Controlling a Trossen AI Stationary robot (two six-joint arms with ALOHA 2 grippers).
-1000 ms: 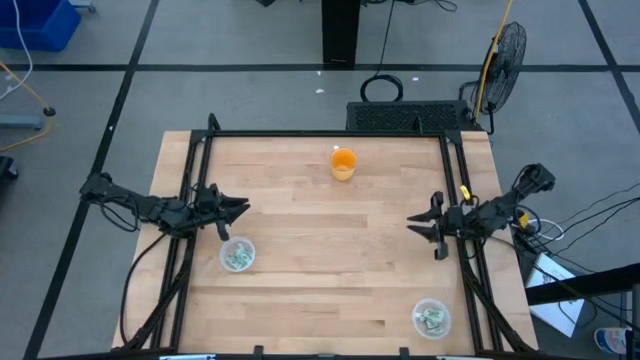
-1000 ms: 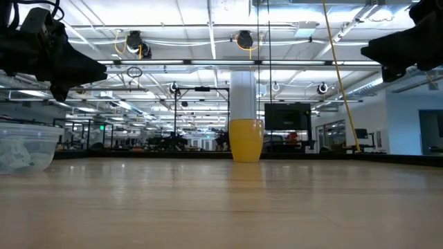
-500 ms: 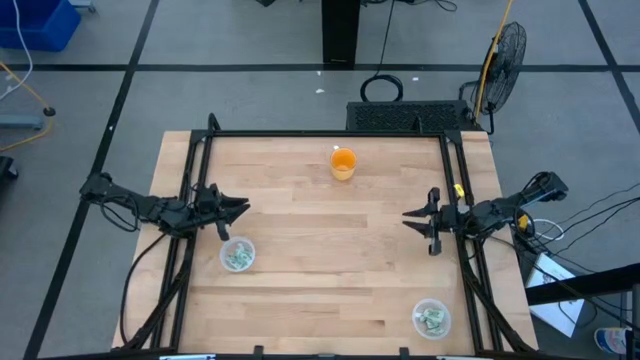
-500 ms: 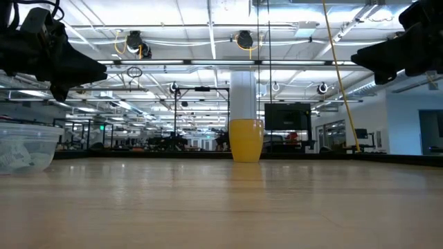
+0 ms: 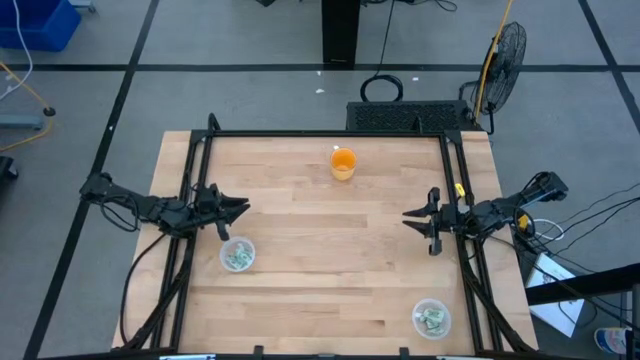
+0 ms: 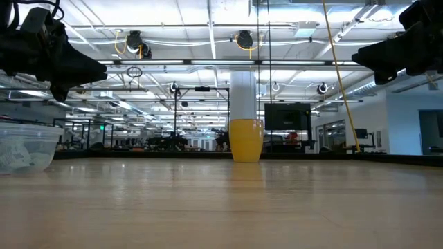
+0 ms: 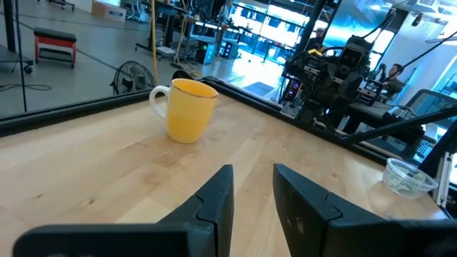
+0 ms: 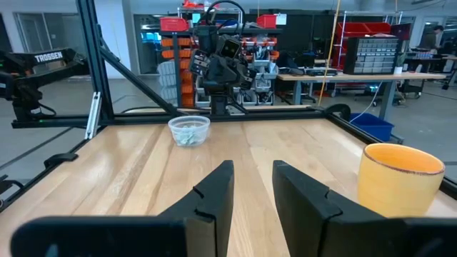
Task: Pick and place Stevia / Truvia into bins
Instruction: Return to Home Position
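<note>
Listing what we find from overhead, item by item.

Item: the bench (image 5: 320, 290), pale wood inside a black frame, fills the middle of the frame.

Item: the left gripper (image 5: 243, 207) hangs at left centre, just inside the bench's left edge, and points toward the middle. In its own wrist view we see the fingers (image 7: 214, 203) parted by a narrow gap, with nothing between them.

Item: the right gripper (image 5: 408, 216) hangs at right centre, just inside the right edge. It faces the left gripper and is well apart from it. Its two fingers are likewise parted and hold nothing.

Item: the left bin (image 5: 237, 255) stands upright at lower left, just below the left gripper in the frame.

Item: the right bin (image 5: 431, 318) stands upright at the bench's lower right corner, well below the right gripper.

Item: the Stevia packets (image 5: 238, 259) are green-and-white scraps lying inside the left bin, with more inside the right bin. We cannot count them.

Item: the orange cup (image 5: 343, 163) stands upright at upper centre, well apart from both bins. The left wrist view shows a handle on it.

Item: a fan (image 5: 507, 45) stands on the floor at upper right, off the bench.
</note>
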